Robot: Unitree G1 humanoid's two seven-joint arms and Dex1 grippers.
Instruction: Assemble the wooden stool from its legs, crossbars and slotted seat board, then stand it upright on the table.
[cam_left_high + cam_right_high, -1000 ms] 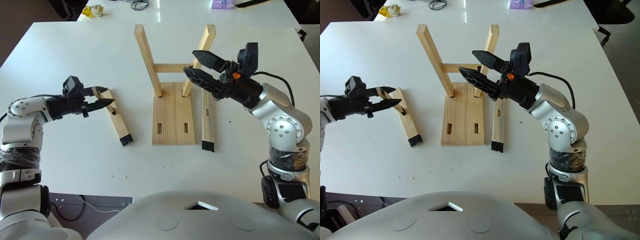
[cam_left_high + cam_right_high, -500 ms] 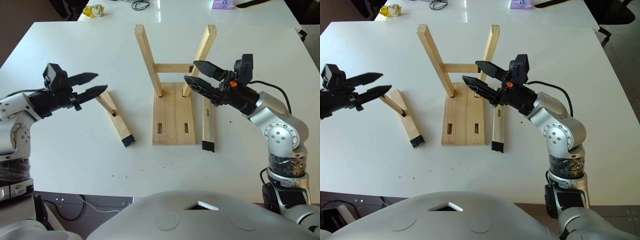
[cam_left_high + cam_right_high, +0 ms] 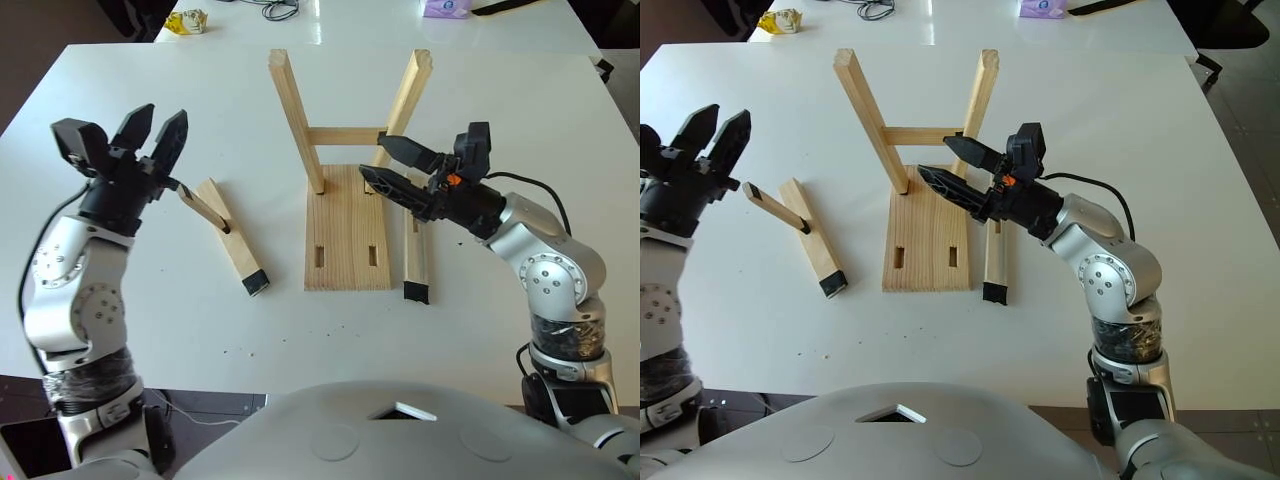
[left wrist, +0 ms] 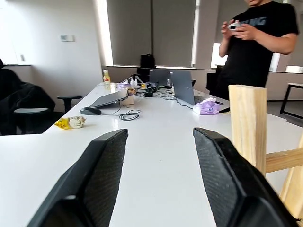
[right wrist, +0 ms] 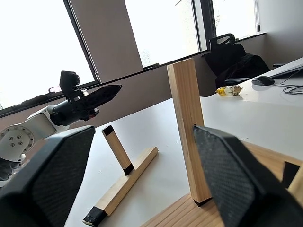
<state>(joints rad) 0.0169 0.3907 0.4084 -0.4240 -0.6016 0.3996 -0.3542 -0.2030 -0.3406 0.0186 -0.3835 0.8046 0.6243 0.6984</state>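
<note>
Head view: I log left gripper (image 3: 156, 124) upper left, jaws spread, empty; right gripper (image 3: 376, 158) centre right, jaws apart, empty, beside upright legs (image 3: 297, 120) on slotted seat board (image 3: 345, 240), centre. Left wrist view: jaws wide, empty. Right wrist view: likewise.

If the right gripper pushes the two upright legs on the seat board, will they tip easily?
Probably rigid: solid wood legs joined by a crossbar. They stand tall on the seat board, so a high push might lever them loose.

right gripper (image 3: 373, 156) hides foot of right upright leg (image 3: 408, 88) where meeting seat board (image 3: 345, 235)
</note>
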